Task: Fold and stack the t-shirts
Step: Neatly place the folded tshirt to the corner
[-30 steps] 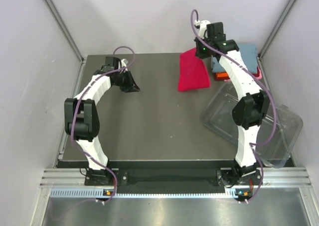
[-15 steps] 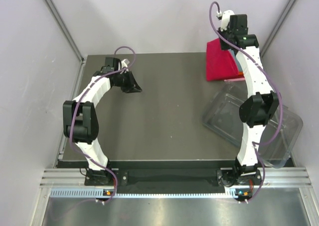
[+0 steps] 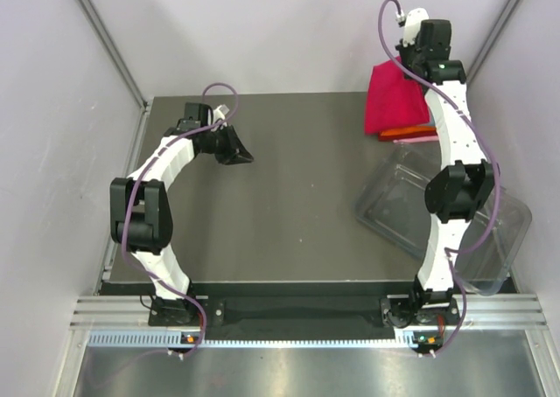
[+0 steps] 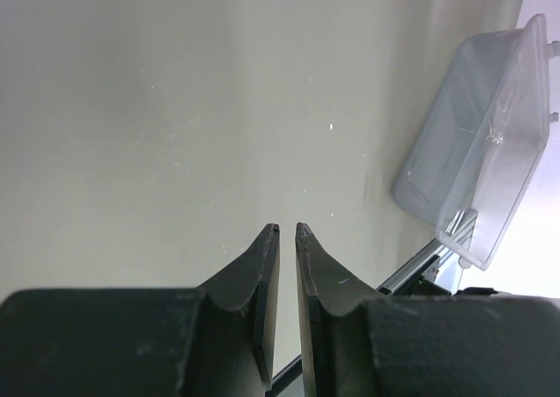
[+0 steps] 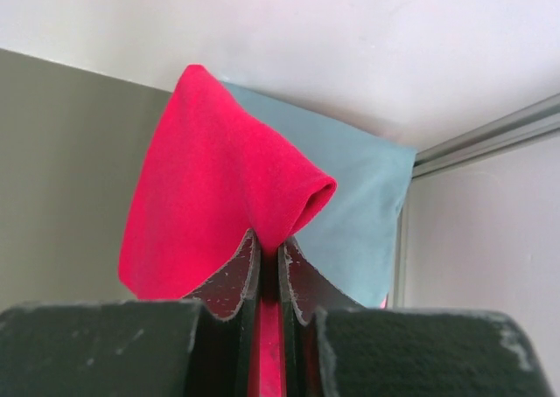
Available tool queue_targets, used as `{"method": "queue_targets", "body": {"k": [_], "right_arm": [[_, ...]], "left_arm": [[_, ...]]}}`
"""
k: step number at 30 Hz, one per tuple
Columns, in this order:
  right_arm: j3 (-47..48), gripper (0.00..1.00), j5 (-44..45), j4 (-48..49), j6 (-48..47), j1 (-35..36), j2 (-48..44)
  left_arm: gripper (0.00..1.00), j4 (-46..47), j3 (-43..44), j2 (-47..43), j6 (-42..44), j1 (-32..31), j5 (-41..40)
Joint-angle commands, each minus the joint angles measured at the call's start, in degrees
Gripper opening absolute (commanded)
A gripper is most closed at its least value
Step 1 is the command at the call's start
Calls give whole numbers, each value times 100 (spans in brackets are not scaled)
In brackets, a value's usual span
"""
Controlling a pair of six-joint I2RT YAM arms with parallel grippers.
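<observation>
From above, the right gripper [image 3: 409, 65] is reached out to the far right corner of the table [image 3: 289, 222]. The crimson t-shirt [image 3: 395, 102] hangs from it as a folded bundle. Under the bundle's near edge show a strip of the orange t-shirt [image 3: 404, 133] and a sliver of the pale pink t-shirt [image 3: 420, 139], lying flat as a pile. The left gripper [image 3: 236, 148] sits over the far left of the table, well apart from all of this. The clear tub [image 3: 490, 231] lies near the right edge, with no cloth visible in it.

In the left wrist view the fingers are all but closed, with only a thin slit between them and nothing in it. Bare table lies beneath, and the tub is off to the right.

In the right wrist view the jaws are pinched tight on a fold of the crimson cloth, which humps up over the fingertips. The blue-grey t-shirt [image 5: 363, 196] is spread flat behind it in the corner (presumably the top of the pile, though its contact with the others is hidden).

The step in hand looks like stacking, with a folded shirt carried to the pile. The next move probably calls for lowering the bundle squarely over the blue-grey shirt so the fold does not spill open. Only then should the right jaws open, with the gripper drawing clear without snagging the cloth.
</observation>
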Motion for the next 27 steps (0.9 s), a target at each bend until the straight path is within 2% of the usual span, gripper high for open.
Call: {"method": "queue_targets", "body": {"k": [1, 12, 22, 27], "right_arm": [[191, 0, -91, 621, -112, -166, -224], [464, 0, -372, 761, -50, -702, 365], [1130, 0, -610, 1376, 2, -1098, 1321], [1228, 0, -715, 1587, 116, -1308, 1464]], "left_arm": [[18, 269, -12, -217, -27, -13, 161], [18, 305, -21, -173, -62, -13, 214], [18, 305, -38, -120, -53, -13, 179], [18, 313, -21, -85, -71, -13, 205]]}}
